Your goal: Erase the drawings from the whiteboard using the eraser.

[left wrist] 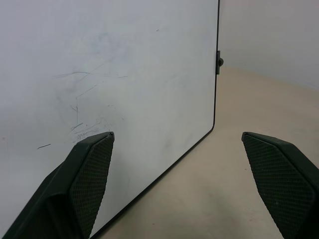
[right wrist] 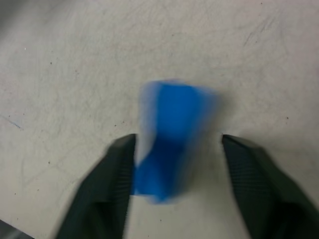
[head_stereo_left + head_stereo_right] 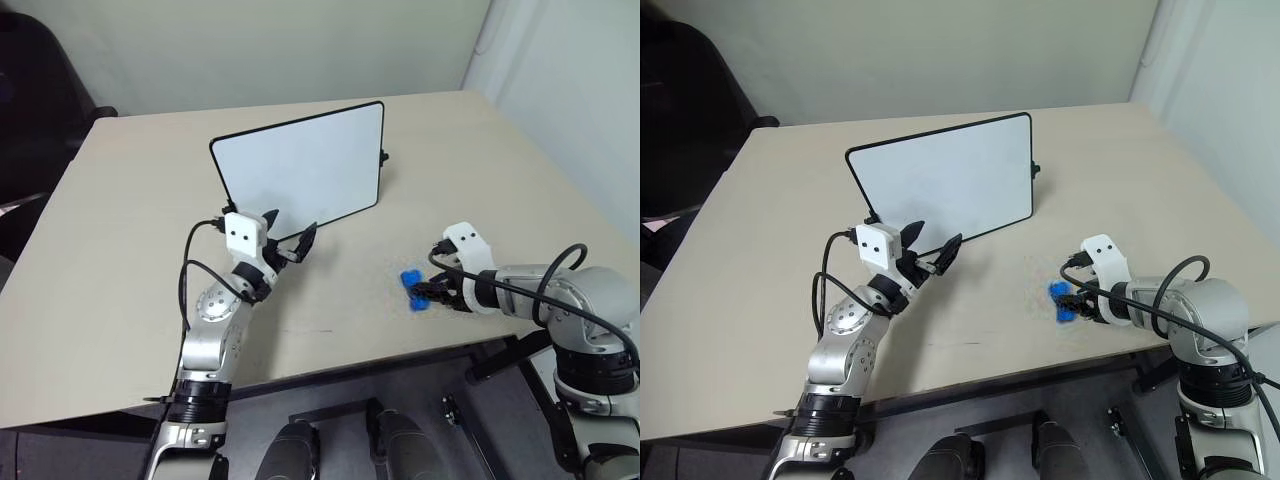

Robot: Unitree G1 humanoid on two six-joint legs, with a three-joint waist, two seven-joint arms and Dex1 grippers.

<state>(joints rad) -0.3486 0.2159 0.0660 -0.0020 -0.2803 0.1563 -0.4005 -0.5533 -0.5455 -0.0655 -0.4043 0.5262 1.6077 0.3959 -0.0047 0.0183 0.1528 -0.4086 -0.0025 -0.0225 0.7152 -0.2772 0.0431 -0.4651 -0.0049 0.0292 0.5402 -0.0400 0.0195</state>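
Note:
The whiteboard [image 3: 300,165] stands upright on the table, tilted back on small black feet. Its face shows faint thin grey streaks [image 1: 79,127]; no other drawings are in view. My left gripper [image 3: 290,232] is open at the board's lower near corner, one finger [image 1: 84,174] in front of the board and the other [image 1: 279,174] beside its edge. The blue eraser [image 3: 413,287] lies on the table to the right of the board. My right gripper [image 3: 432,293] is open around it, the eraser [image 2: 172,144] blurred between the spread fingers.
The beige table [image 3: 120,250] has wide free room left of the board and behind it. Its near edge runs just below both arms. A dark chair [image 3: 40,110] stands off the table's far left corner.

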